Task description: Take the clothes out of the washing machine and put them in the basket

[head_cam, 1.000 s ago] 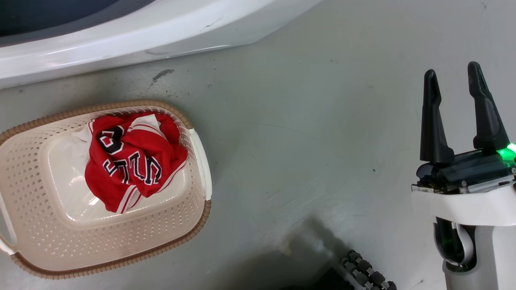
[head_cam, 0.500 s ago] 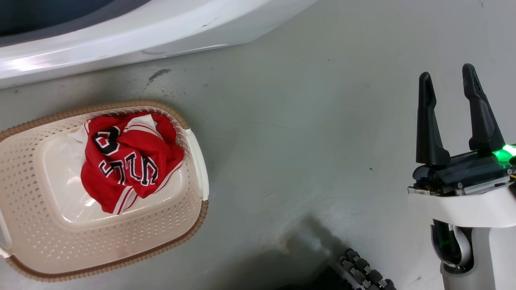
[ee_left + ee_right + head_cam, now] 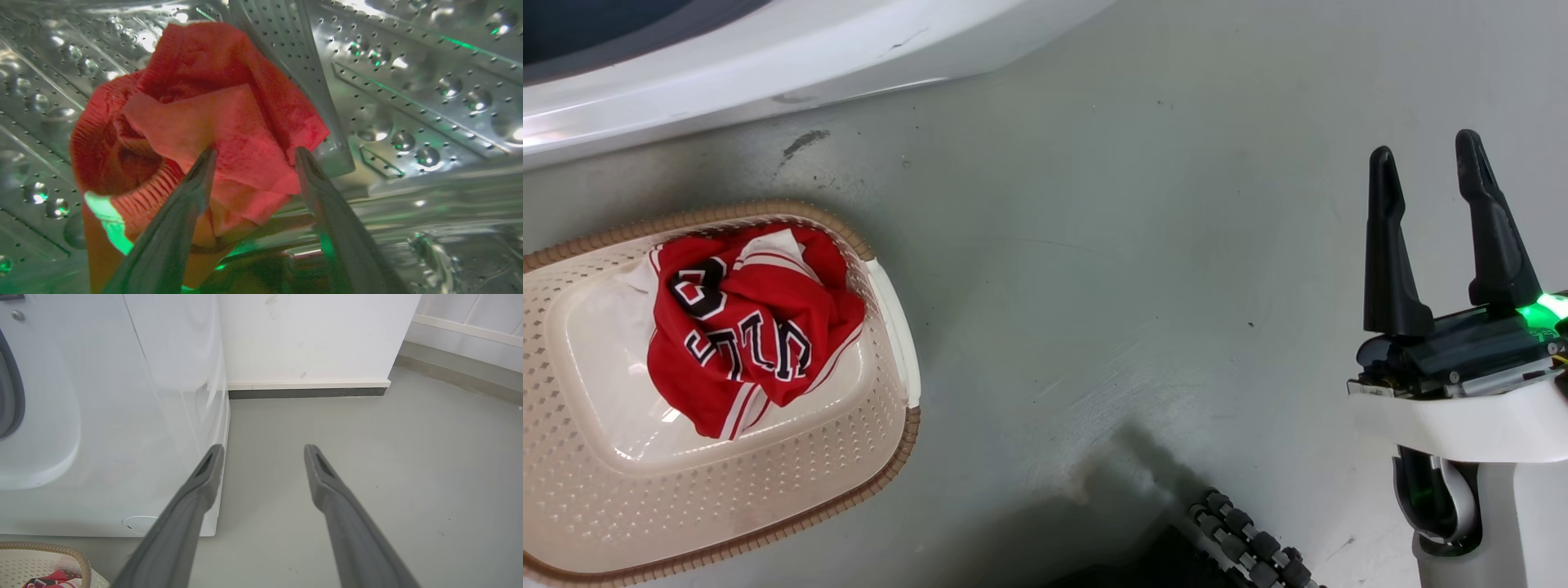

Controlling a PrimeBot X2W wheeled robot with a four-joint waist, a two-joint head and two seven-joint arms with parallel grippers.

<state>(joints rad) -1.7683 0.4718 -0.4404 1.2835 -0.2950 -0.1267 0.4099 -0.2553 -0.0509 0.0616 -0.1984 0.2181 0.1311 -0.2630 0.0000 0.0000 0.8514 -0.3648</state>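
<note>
One crumpled red garment (image 3: 212, 122) lies in the washing machine drum (image 3: 408, 102), a fold between the left gripper (image 3: 255, 153)'s wide-spread, empty fingers. Another, a lettered garment (image 3: 743, 327), fills the basket (image 3: 768, 498)'s far right corner. Empty too, the right gripper (image 3: 1424, 145) hangs with fingers apart.

Red jersey in the laundry basket, right gripper idle beside it

A crumpled red jersey (image 3: 743, 327) with black white-edged lettering and white stripe trim lies in the cream perforated basket (image 3: 849, 457), toward its far right corner. The basket stands on the grey floor (image 3: 1094, 245) just below the white washing machine (image 3: 768, 57). Well apart at right, the right gripper (image 3: 1425, 151) holds nothing, its fingers spread and a green light (image 3: 1535, 314) glowing at its base.
</note>
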